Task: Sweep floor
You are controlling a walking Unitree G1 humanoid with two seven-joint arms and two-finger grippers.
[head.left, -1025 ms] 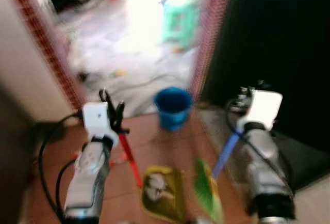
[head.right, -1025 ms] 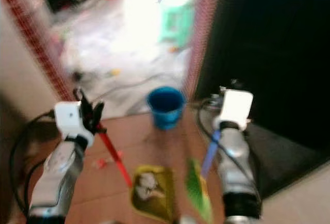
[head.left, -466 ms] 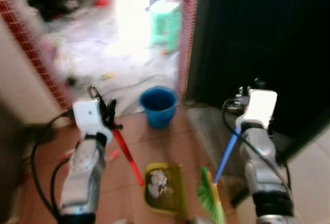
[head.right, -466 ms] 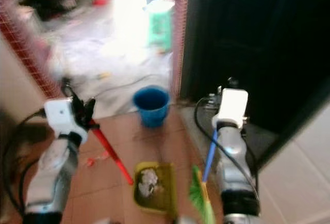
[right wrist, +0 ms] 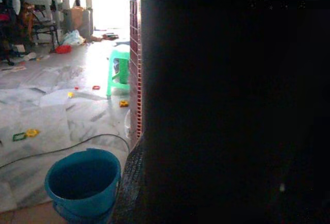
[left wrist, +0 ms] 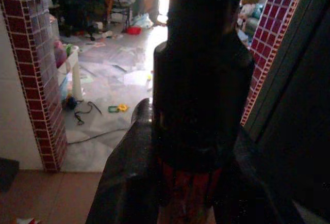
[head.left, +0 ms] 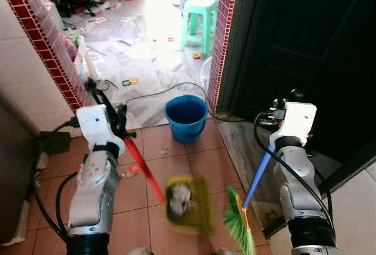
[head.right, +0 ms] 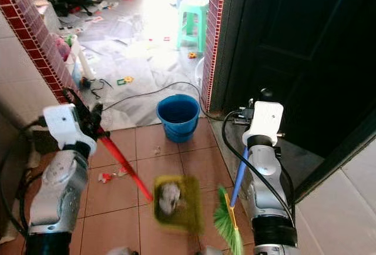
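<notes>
Dustpan, yellow plastic on red handle [head.left: 188, 203], holding swept litter, now lies closer to blue plastic bucket [head.left: 185, 116]; left gripper [head.left: 116, 116] pinches handle; right gripper [head.left: 276, 114] jaws indiscernible, green-bristled blue-handled broom [head.left: 242, 220] alongside; no legible writing

Change since one second ago: the head camera's view shifts and turns sharp, so more of the dark doorway [head.left: 305, 37] and pale floor at the right shows. The blue bucket [head.left: 186, 117] sits closer to the left gripper [head.left: 111, 113]. The yellow dustpan [head.left: 187, 203] now appears motion-blurred.
</notes>
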